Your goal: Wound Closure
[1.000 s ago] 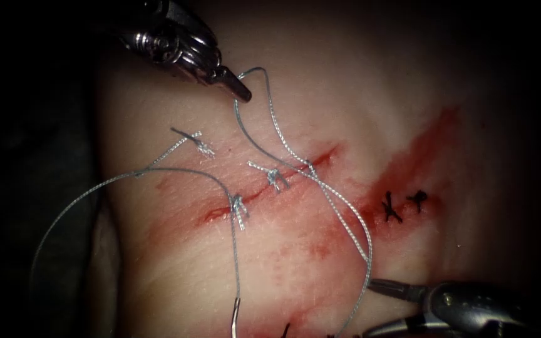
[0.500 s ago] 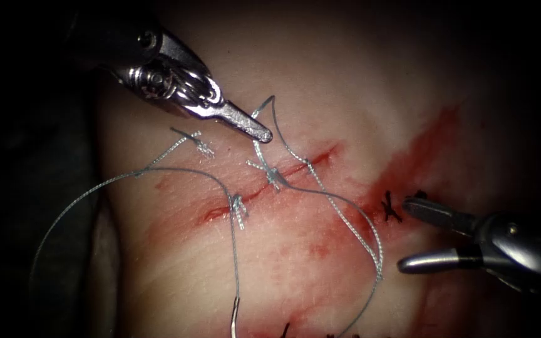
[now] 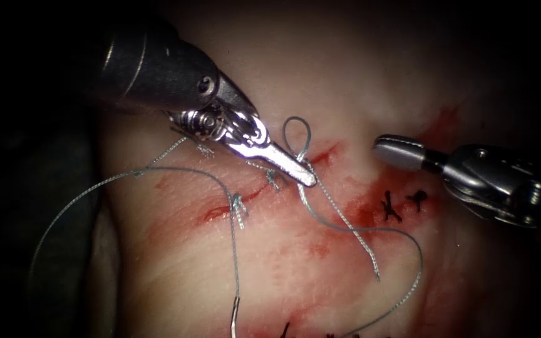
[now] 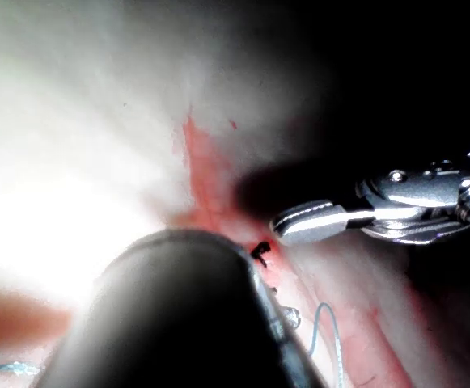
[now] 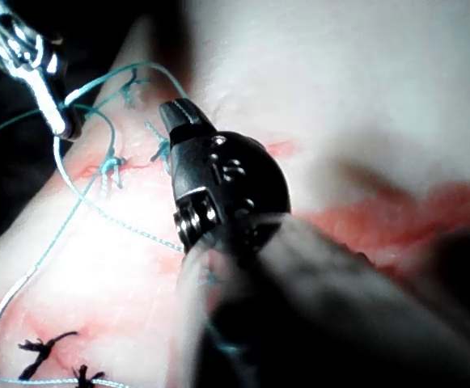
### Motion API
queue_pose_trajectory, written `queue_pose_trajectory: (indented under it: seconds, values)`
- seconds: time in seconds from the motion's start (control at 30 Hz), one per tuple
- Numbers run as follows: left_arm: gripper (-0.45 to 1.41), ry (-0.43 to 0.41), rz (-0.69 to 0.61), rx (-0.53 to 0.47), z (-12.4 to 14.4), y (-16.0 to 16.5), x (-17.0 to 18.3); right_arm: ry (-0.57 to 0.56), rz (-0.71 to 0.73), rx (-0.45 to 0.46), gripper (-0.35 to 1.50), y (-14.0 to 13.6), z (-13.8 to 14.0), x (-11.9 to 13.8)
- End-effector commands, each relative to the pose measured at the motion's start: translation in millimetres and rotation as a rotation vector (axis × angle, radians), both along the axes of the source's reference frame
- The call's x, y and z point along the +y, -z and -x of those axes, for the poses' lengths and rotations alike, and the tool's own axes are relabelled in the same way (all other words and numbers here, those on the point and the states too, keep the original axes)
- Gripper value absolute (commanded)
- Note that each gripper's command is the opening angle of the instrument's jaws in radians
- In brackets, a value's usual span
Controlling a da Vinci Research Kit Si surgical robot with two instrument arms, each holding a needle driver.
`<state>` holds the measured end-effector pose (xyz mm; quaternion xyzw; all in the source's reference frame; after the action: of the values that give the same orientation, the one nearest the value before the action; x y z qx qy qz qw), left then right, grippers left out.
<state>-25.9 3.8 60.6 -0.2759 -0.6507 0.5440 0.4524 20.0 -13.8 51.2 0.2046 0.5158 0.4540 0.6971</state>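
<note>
1. Left tool [image 3: 305, 178] came in from the upper left of the endoscope frame, tip down at the cut [image 3: 270, 184], near its right end. Jaws pressed together, pinching the thread [image 3: 345, 219] right at the rightmost stitch.
2. A small thread loop [image 3: 297, 134] stood just above that tip. From the tip the thread ran down-right over the tissue [image 3: 176, 263] in a wide arc to the lower edge of the frame.
3. A short free thread end [image 3: 376, 275] lay on the tissue lower right of the cut, touching nothing else.
4. Right tool [image 3: 386, 149] sat at the right of the frame, tip pointing left, above the dark stitches [image 3: 402, 203]. It held nothing. Its jaws were closed.
5. Needle [image 3: 235, 316] lay at the bottom edge of the frame, left of centre, on the tissue below the cut; neither tool held it. Can't tell if its point was in the tissue.
6. Two finished light stitches [image 3: 239, 209] crossed the cut left of the left tool's tip; a cut thread end [image 3: 201, 147] lay above the cut under the left tool's wrist.
7. Red fluid [image 3: 320, 244] smeared along and below the cut.
8. Left wrist view: right tool [image 4: 287, 228] hovered just beside a dark stitch.
</note>
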Motion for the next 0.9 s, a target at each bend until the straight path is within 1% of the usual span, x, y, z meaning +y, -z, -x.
queue_pose_trajectory:
  seconds: [0.03, 0.2, 0.3, 0.4, 0.5, 0.53, 0.63, 0.7, 0.83, 0.9]
  values:
    - [-0.45, 0.01, 0.007, 0.002, 0.5, -0.6, 0.2, 0.012, -0.022, 0.009, -0.35, -0.8, -1.9, -0.6]
    - [-0.45, 0.009, 0.006, -0.005, 0.9, -0.7, 0.4, 0.036, -0.097, 0.048, -0.35, -2.4, -4.8, -2.5]
    - [-0.45, 0.012, 0.003, -0.016, 1.3, -0.7, 0.4, 0.051, -0.135, 0.066, -0.35, -3.1, -6.1, -2.4]
    - [-0.45, 0.011, 0.031, -0.041, 1.6, -0.8, 0.6, 0.066, -0.174, 0.078, -0.35, -3.7, -7.2, -2.1]
    - [-0.45, 0.025, 0.053, -0.072, 2.1, -1.1, 0.8, 0.062, -0.182, 0.121, -0.35, -4.4, -8.3, -1.8]
    - [-0.45, 0.018, 0.051, -0.081, 2.3, -1.2, 0.7, 0.057, -0.176, 0.133, -0.35, -4.6, -8.5, -1.6]
    - [-0.45, -0.007, 0.055, -0.092, 2.6, -1.7, -0.3, -0.007, -0.159, 0.126, -0.35, -5.6, -9.0, -0.8]
    - [-0.45, -0.025, 0.061, -0.099, 2.8, -2.2, -0.7, -0.036, -0.156, 0.156, -0.35, -6.3, -9.1, -0.3]
    - [-0.45, -0.056, 0.063, -0.117, 2.9, -2.8, -1.4, -0.087, -0.179, 0.174, -0.35, -7.4, -9.0, 0.5]
    - [-0.45, -0.072, 0.067, -0.123, 2.9, -3.1, -1.8, -0.112, -0.189, 0.208, -0.35, -8.0, -8.7, 0.9]
